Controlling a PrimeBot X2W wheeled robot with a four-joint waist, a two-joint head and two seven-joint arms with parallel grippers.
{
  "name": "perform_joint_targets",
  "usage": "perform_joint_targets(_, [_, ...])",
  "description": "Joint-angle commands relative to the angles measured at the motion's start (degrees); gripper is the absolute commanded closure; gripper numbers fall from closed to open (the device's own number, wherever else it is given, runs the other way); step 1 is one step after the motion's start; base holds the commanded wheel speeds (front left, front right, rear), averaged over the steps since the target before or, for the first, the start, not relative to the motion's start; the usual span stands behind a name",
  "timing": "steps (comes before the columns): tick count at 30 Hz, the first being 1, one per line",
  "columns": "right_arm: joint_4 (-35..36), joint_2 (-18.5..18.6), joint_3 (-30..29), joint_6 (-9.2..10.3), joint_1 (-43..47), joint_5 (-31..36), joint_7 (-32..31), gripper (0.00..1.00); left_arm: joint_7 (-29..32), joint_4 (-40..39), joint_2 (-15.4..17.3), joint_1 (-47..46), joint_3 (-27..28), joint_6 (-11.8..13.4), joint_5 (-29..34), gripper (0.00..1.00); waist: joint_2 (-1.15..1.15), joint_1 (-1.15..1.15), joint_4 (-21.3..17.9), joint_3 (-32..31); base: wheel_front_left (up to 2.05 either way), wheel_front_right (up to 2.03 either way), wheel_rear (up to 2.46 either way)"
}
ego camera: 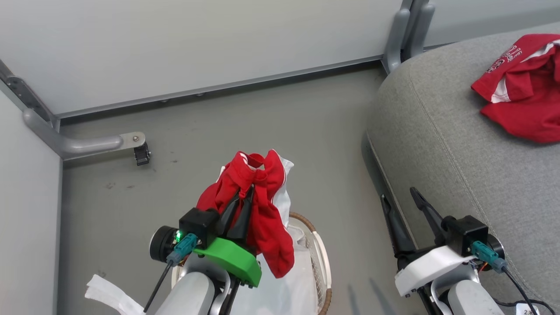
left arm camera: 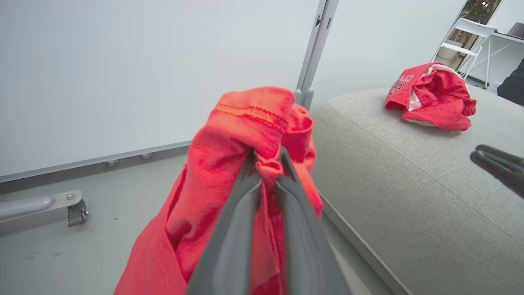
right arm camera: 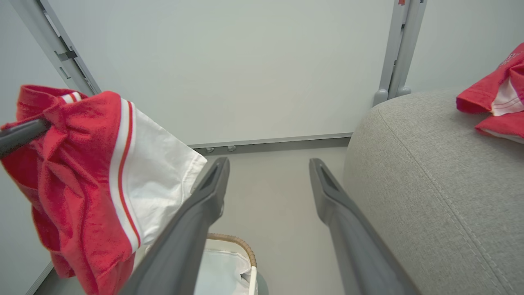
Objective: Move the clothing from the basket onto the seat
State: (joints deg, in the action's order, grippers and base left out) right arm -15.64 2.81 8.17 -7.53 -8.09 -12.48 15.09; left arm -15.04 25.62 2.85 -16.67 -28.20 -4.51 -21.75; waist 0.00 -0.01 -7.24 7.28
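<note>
Clothing (ego camera: 267, 223) bright red with white stripes, bunched in clenched left tool (ego camera: 247, 189), right tool (ego camera: 399, 194) spread wide

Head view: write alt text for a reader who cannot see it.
The left gripper holds a red garment above the basket. The open right gripper hangs beside the grey seat, where another red garment lies.

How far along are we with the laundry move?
Done: one red garment lies on the seat. In hand: the left pincer is shut on a second garment, lifted above the basket. Left: carry it to the seat and release; what shows of the basket is white liner, the rest is hidden.
</note>
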Motion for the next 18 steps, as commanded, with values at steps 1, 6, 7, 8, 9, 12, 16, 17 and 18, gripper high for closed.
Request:
perform_joint_targets(1, [-0.25, 0.25, 0.19, 0.08, 1.27, -0.14, 0.11, 0.0, -0.2, -1.54, 0.07, 1.06, 0.34, 0.04, -0.38, 1.0, 0.0, 0.01, 1.77, -2.52, 0.0, 0.0, 0.0])
perform_joint_targets(6, [-0.73, 0.25, 1.12, 0.08, 2.76, -0.09, 0.11, 0.0, -0.2, -7.05, 0.08, 1.31, 0.93, 0.09, -1.11, 1.0, 0.0, 0.01, 2.47, -4.57, 0.0, 0.0, 0.0])
perform_joint_targets(7, [-0.8, 0.24, 1.34, 0.08, 2.99, -0.21, 0.11, 0.0, -0.2, -7.76, 0.08, 1.29, 0.97, 0.19, -1.23, 1.0, 0.0, 0.01, 2.55, -4.9, 0.0, 0.0, 0.0])
perform_joint_targets(8, [-0.86, 0.24, 1.81, 0.08, 3.21, -0.42, 0.11, 0.0, -0.2, -8.64, 0.08, 1.18, 1.0, 0.31, -1.14, 1.0, 0.0, 0.01, 2.62, -5.27, 0.0, 0.0, 0.0])
perform_joint_targets(9, [-0.81, 0.22, 2.34, 0.08, 3.3, -0.54, 0.11, 0.0, -0.2, -9.25, 0.08, 1.17, 1.0, 0.45, -1.27, 1.0, 0.0, 0.01, 2.66, -5.43, 0.0, 0.0, 0.0])
perform_joint_targets(12, [-0.13, 0.22, 4.49, 0.08, 3.23, -1.36, 0.11, 0.0, -0.2, -10.93, 0.1, 1.21, 0.92, 0.67, -1.7, 1.0, 0.0, 0.01, 2.78, -5.7, 0.0, 0.0, 0.0])
perform_joint_targets(16, [1.38, 0.2, 11.14, 0.07, 1.31, -2.04, 0.11, 0.0, -0.2, -11.93, 0.09, 1.29, 0.36, 0.9, -1.84, 1.0, 0.0, 0.01, 3.0, -5.69, 0.0, 0.0, 0.0])
perform_joint_targets(17, [1.85, 0.29, 12.28, 0.08, 0.7, -2.26, 0.11, 0.0, -0.2, -12.07, 0.09, 1.3, 0.19, 0.88, -1.92, 1.0, 0.0, 0.01, 3.11, -5.63, 0.0, 0.0, 0.0])
perform_joint_targets(18, [2.36, 0.31, 13.8, 0.08, 0.07, -2.44, 0.11, 0.0, -0.2, -12.2, 0.09, 1.29, -0.07, 0.9, -1.95, 1.0, 0.0, 0.01, 3.28, -5.55, 0.0, 0.0, 0.0])
